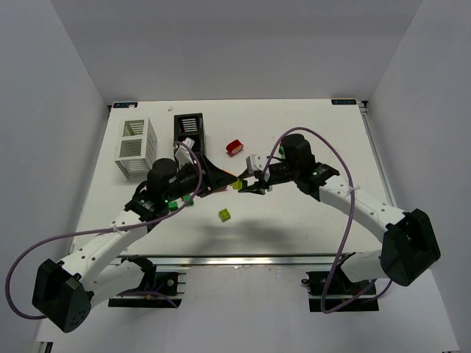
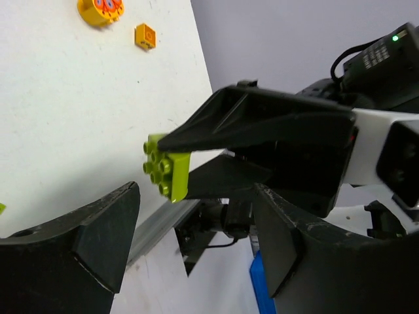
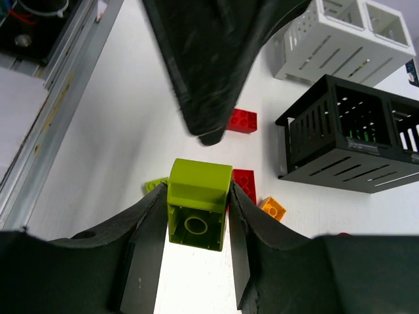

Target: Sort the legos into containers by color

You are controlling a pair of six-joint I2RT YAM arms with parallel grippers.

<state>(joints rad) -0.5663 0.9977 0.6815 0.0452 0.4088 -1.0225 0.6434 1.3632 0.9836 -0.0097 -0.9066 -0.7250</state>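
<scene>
1. A yellow-green brick (image 3: 198,212) is held off the table (image 1: 309,228), near the middle of it, in front of the black container (image 1: 190,132) and to its right
2. The right gripper (image 3: 198,193) is clamped on this brick, one finger pressed to each side; the hollow underside faces the right wrist camera, and the studs face the left wrist camera
3. The left gripper (image 2: 196,209) faces it from the other side with its fingers (image 2: 91,235) spread wide and nothing between them; in the right wrist view one of its fingertips hangs just above the brick without touching it
4. On the table below the held brick lie two red bricks (image 3: 241,120), an orange brick (image 3: 273,208) and part of another yellow-green piece (image 3: 156,185)
5. A second yellow-green brick (image 1: 224,214) lies alone nearer the arm bases, and a red brick (image 1: 235,147) lies just right of the black container
6. The left wrist view shows a round orange piece (image 2: 99,8) and a small orange square brick (image 2: 145,36) close together on the table
7. Green shows through the slats of the black container; the white container (image 1: 136,147) stands just left of it, the two a little apart
</scene>
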